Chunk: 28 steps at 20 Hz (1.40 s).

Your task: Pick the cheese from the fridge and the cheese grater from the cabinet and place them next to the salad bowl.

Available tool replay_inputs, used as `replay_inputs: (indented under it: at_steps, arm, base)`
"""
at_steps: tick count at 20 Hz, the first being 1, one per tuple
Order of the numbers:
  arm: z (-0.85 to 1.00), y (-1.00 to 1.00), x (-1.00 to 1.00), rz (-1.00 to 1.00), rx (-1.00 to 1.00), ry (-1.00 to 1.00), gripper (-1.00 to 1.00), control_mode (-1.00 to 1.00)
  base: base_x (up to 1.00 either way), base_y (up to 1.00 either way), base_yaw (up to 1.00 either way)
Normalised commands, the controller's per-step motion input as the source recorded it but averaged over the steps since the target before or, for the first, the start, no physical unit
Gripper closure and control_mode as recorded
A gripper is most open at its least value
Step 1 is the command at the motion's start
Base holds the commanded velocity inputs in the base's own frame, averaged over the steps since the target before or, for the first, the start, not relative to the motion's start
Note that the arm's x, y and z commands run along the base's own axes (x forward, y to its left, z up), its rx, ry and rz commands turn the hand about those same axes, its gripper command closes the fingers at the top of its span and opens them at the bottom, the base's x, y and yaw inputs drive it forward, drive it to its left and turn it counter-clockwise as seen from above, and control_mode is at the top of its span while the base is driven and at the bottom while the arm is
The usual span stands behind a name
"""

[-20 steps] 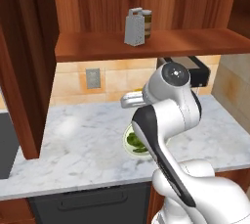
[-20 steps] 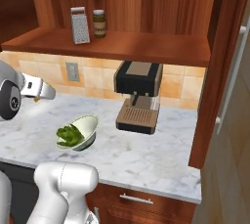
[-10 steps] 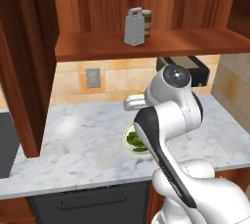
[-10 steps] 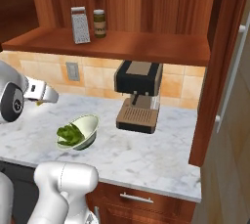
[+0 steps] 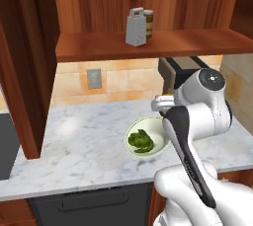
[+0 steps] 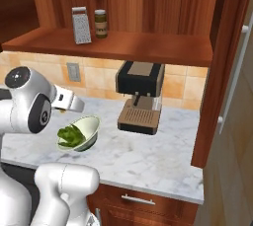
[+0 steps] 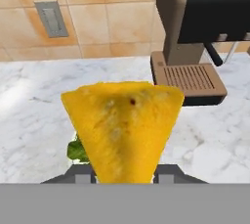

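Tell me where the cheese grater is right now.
The cheese grater stands upright on the cabinet shelf in both base views, beside a dark jar, above the marble counter.

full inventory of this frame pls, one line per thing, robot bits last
cheese: 1, yellow-orange wedge, between the fingers, above the counter by the bowl
cheese grater: 1, grey metal, upright on the cabinet shelf
jar: 1, dark with label, on the shelf beside the grater
cabinet: 1, reddish-brown wood, open shelf on the wall above the counter
salad bowl: 1, pale cream-green with green leaves, on the counter
coffee machine: 1, black and brown, at the back of the counter, right of the bowl
wall outlet: 1, grey, on the tan tile backsplash
counter: 1, white-grey marble
arm: 1, white with dark joints, over the bowl
gripper: 1, dark fingers on either side of the cheese
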Motion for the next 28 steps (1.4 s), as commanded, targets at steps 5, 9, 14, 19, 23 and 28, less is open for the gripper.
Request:
replay_inputs:
  at_steps: [5, 9, 14, 19, 23, 28]
  arm:
    - [-0.01, -0.97, 0.00, -0.02, 0.07, 0.00, 1.00, -1.00]
    - [-0.21, -0.94, 0.07, -0.02, 0.02, 0.03, 1.00, -1.00]
    - [-0.48, -0.75, 0.14, -0.04, 0.00, 0.12, 1.00, -1.00]
    - [-0.60, -0.62, 0.13, -0.02, 0.00, 0.08, 1.00, -1.00]
    - [-0.67, -0.61, 0.08, 0.00, -0.01, 0.02, 1.00, -1.00]
    - [-0.74, -0.40, 0.07, 0.00, -0.09, 0.00, 1.00, -1.00]
  base:
    - [0.00, 0.00, 0.00]
    - [0.00, 0.00, 0.00]
    - [0.00, 0.00, 0.00]
    - [0.00, 0.00, 0.00]
    - [0.00, 0.00, 0.00]
    - [0.00, 0.00, 0.00]
